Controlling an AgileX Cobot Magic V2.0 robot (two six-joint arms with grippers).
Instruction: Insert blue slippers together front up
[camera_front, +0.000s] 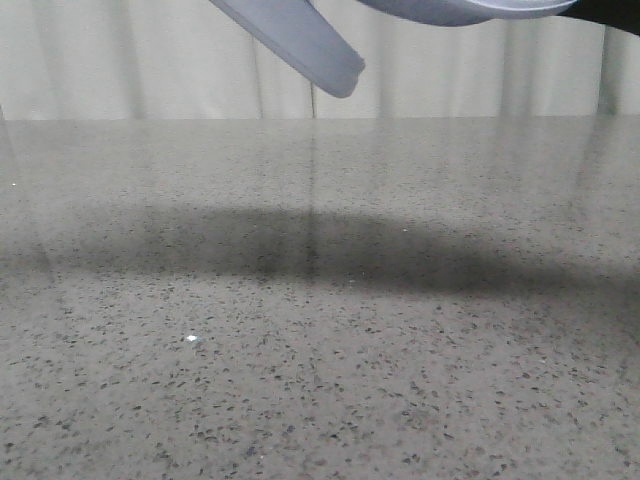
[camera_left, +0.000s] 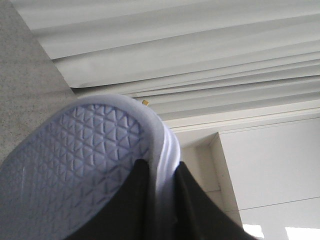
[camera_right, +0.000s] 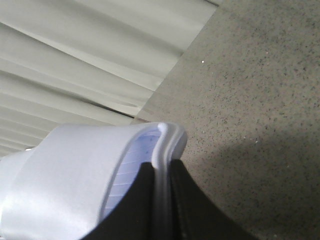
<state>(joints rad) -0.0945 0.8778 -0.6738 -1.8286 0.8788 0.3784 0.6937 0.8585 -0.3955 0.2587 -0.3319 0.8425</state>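
Two pale blue slippers seen at top edge, held clear of table (camera_front: 320, 400). Left slipper (camera_front: 300, 40) tilted, end pointing down toward right, cut off by frame above. Right slipper (camera_front: 460, 10) only partly seen, curved underside showing, dark shape just beside it at top right corner. Slippers apart, not touching. Broad dark shadow cast across speckled grey tabletop. Pale curtain (camera_front: 150, 60) hung behind.

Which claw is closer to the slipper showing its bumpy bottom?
Left. The left claw pinches the rim of that slipper; the right claw pinches the other slipper.
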